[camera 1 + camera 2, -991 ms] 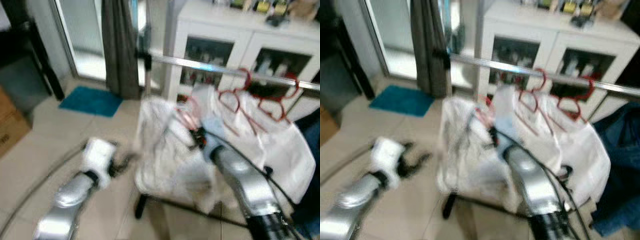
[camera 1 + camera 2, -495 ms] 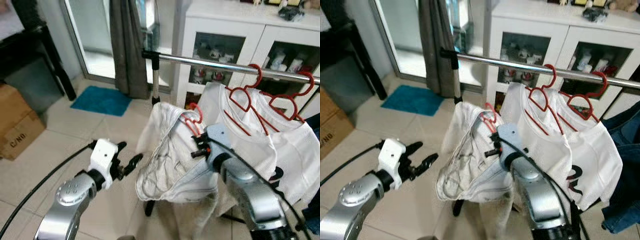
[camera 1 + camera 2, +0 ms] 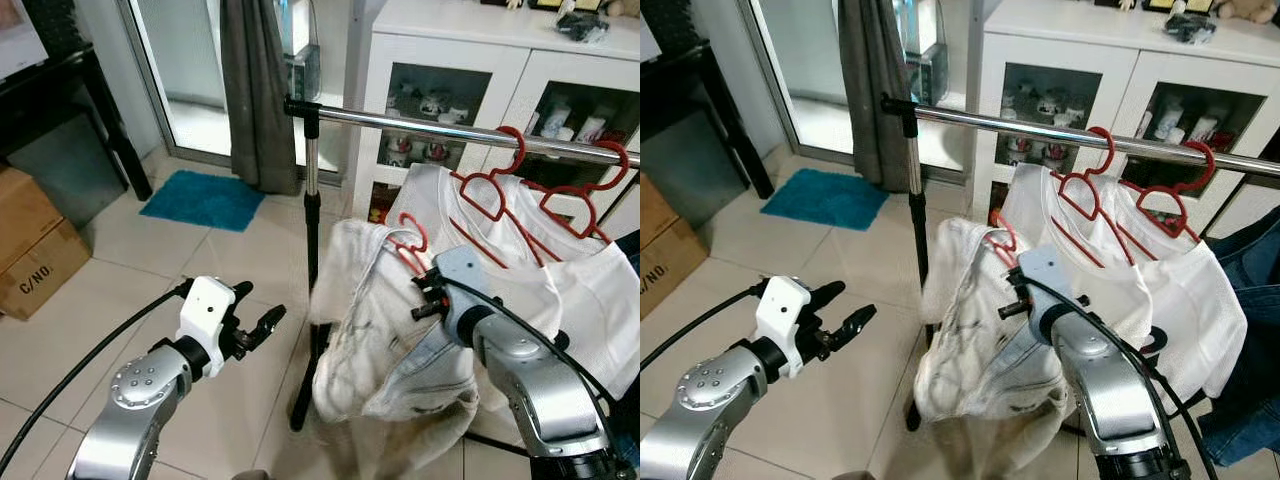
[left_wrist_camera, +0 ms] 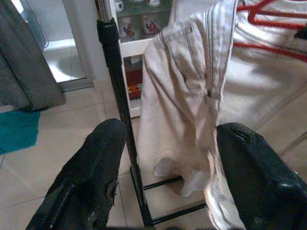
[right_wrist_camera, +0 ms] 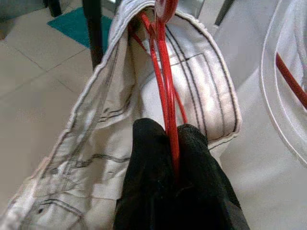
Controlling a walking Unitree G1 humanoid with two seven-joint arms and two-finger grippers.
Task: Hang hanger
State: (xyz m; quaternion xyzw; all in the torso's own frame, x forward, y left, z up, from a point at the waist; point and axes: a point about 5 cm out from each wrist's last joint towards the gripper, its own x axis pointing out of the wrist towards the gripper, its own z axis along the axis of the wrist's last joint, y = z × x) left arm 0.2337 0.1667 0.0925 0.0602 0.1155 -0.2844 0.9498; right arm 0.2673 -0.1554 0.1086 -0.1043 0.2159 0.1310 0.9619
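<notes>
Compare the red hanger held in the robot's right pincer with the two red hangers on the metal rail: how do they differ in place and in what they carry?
The held hanger sits below the rail, its hook on nothing, clamped in the right pincer; the two hung hangers have their hooks over the rail. The held hanger carries a pair of cream jeans; the hung ones carry white T-shirts. All three are red.

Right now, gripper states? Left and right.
Left gripper: open, holding nothing, low beside the rack pole.
Right gripper: shut on the red hanger carrying the pale garment, below the rail.
</notes>
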